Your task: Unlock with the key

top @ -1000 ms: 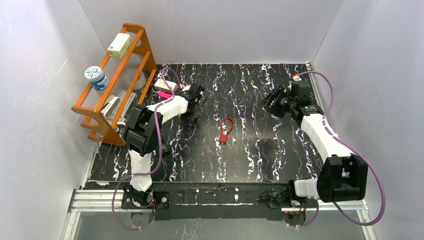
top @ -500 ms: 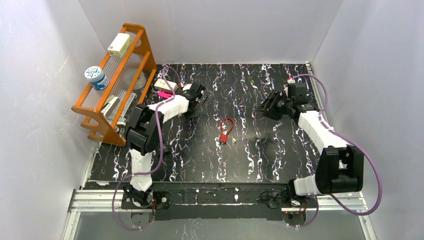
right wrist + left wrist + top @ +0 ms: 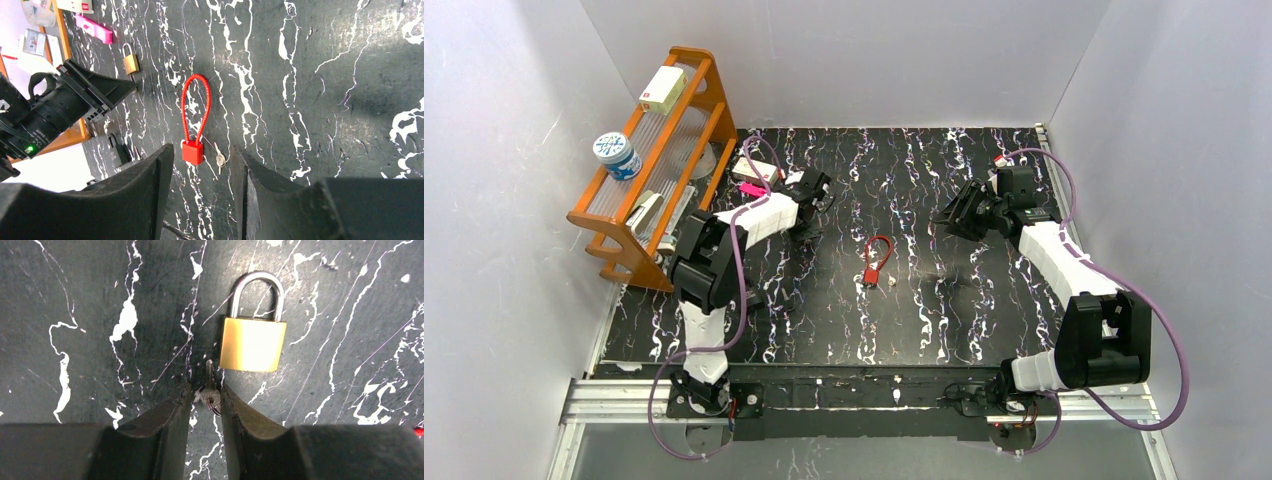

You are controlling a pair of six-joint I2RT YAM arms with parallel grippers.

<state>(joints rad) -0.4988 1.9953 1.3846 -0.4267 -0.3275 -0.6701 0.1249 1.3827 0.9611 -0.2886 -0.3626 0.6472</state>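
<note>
Though it cannot be told whether it is pinched, the small key (image 3: pixel 208 377) is closely flanked by the jaws of the left gripper (image 3: pixel 205 388) — the brass padlock (image 3: pixel 253 342) is seen just beyond their tips. The right gripper (image 3: pixel 201 148) is held with jaws spread — a red cable lock (image 3: pixel 193 120) is framed between them.

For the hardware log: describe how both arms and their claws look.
Both the left arm and right arm have white link shells, bulky black joints and a looping purple cable. The left claw and right claw have black, wedge-shaped fingers.
</note>
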